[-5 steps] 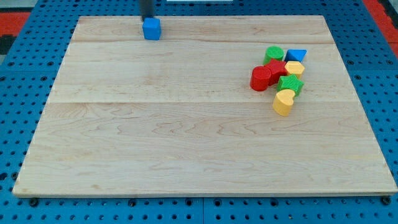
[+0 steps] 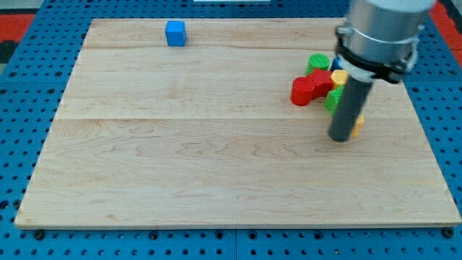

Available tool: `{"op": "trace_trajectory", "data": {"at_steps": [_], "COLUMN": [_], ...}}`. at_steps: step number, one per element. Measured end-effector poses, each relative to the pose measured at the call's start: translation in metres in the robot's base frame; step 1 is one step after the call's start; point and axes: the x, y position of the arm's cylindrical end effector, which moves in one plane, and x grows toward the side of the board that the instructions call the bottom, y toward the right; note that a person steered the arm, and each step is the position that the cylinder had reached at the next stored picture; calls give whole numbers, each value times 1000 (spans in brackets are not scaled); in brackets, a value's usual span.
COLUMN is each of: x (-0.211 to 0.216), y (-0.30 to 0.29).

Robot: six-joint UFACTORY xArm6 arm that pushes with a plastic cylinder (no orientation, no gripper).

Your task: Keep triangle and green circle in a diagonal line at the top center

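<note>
My tip (image 2: 341,139) stands on the board at the view's right, just below the cluster of blocks. The rod and arm hide part of the cluster. The green circle (image 2: 317,63) shows at the cluster's top left. Only a sliver of the blue triangle (image 2: 334,64) shows beside it, behind the arm. Red blocks (image 2: 309,88) lie at the cluster's left. A bit of a yellow block (image 2: 336,76) and of a green block (image 2: 332,98) show beside the rod. A yellow edge (image 2: 357,126) shows right of the rod near the tip.
A blue cube (image 2: 175,33) sits alone near the board's top edge, left of centre. The wooden board (image 2: 216,144) lies on a blue perforated table.
The rod was at the top by the blue cube. It has moved far to the right and down, and stands over the cluster, hiding the yellow heart and most of the blue triangle.
</note>
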Motion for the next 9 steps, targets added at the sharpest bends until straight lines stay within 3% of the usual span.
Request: {"op": "trace_trajectory", "data": {"at_steps": [1, 4, 5, 6, 8, 9], "x": [0, -85, -80, -123, -174, -176], "y": [27, -31, -8, 56, -27, -17]}}
